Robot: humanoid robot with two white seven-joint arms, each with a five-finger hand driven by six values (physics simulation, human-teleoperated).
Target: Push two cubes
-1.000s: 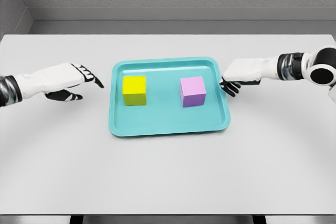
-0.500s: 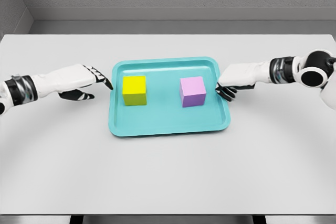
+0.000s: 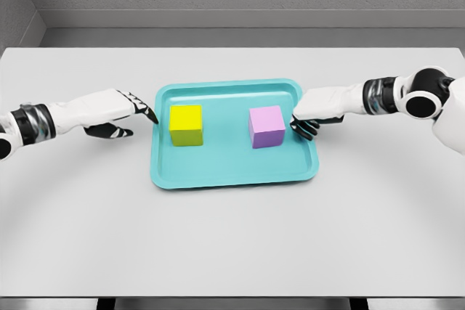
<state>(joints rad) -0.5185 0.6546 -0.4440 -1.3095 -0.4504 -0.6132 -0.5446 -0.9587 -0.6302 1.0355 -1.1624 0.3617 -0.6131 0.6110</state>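
While both cubes sit mid-tray (image 3: pixel 232 176), left hand (image 3: pixel 109 110) and right hand (image 3: pixel 320 107) flank its edges, fingers loosely extended, holding nothing: yellow cube (image 3: pixel 186 125), purple cube (image 3: pixel 267 126).

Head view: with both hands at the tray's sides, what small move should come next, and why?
Probably each hand eases inward to meet its cube. The left hand has fingertips at the teal tray's left rim, a gap short of the yellow cube. The right hand reaches over the right rim, close to the purple cube, but contact isn't clear.
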